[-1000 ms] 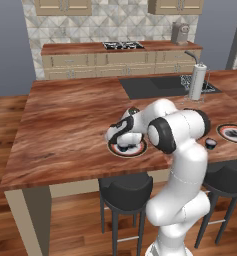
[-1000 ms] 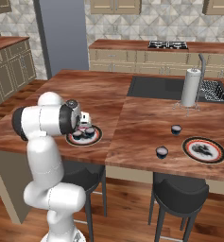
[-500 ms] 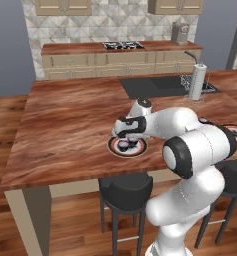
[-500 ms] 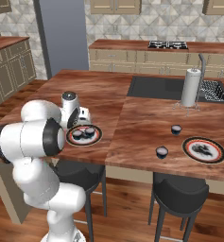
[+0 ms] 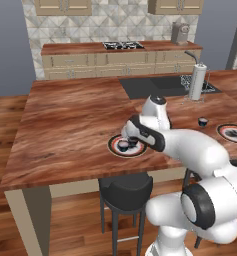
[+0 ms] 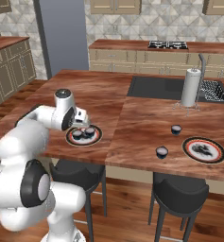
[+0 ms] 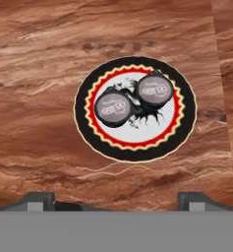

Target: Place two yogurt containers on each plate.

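Observation:
Two yogurt containers (image 7: 113, 108) (image 7: 155, 90) sit side by side, almost touching, on the left plate (image 7: 81, 112), dark cups with pale grey tops. My gripper (image 7: 115, 201) hangs open just above this plate (image 5: 113, 146) (image 6: 95, 138), holding nothing; its fingertips (image 7: 39, 199) stand wide apart. The right base view shows the same cups (image 6: 77, 134) (image 6: 89, 131) under my gripper (image 6: 84, 125). The right plate (image 6: 216, 152) carries no cups. Two more yogurt containers (image 6: 176, 129) (image 6: 161, 151) stand on the counter left of it. One of them (image 5: 202, 121) and the right plate (image 5: 225, 129) appear in the left base view, beyond my gripper (image 5: 130, 137).
A tall white paper-towel roll (image 6: 190, 87) stands by the dark sink (image 6: 151, 87) at the back of the island. Black bar stools (image 6: 179, 191) stand under the counter's front edge. Bare wood counter (image 5: 70, 115) stretches left of the near plate.
The arm has swung from a folded pose to one reaching in from the side, and the hand has lifted slightly off the left plate. Both cups stay on it.

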You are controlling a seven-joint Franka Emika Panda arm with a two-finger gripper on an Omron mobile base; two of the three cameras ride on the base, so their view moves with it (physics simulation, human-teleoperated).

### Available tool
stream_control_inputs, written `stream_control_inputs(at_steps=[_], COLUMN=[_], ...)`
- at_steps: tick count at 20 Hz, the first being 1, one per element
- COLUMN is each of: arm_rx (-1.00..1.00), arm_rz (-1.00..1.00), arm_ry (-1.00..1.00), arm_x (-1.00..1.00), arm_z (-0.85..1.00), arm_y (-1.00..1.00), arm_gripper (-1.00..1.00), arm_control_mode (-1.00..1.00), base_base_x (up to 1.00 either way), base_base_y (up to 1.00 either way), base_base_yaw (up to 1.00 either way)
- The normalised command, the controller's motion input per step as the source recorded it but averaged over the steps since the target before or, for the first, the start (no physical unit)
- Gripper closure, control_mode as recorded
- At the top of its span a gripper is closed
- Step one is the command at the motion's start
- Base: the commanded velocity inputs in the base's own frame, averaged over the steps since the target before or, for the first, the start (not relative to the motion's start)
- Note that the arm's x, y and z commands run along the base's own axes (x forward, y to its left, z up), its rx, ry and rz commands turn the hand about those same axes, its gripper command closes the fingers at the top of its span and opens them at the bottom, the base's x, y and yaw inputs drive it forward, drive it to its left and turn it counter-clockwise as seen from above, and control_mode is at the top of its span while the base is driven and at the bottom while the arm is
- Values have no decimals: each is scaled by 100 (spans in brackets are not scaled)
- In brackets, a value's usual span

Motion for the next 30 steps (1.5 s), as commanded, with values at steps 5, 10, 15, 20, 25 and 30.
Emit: stream_control_inputs(at_steps=[5,10,15,20,25,30], arm_rx=[0,0,0,0,0,0], arm_rz=[-5,0,0,0,0,0], arm_ry=[0,0,0,0,0,0], arm_x=[-56,-2,0,0,0,0], arm_z=[1,0,0,0,0,0], arm_y=[-13,0,0,0,0,0], arm_gripper=[-100,-100,-100,-100,-100,-100], arm_control_mode=[-100,100,100,100,100,100], base_base_x=[0,-2,6,37,34,64], base_base_y=[0,-47,-97,-96,-80,-60], base_base_yaw=[0,-28,-28,-3,16,12])
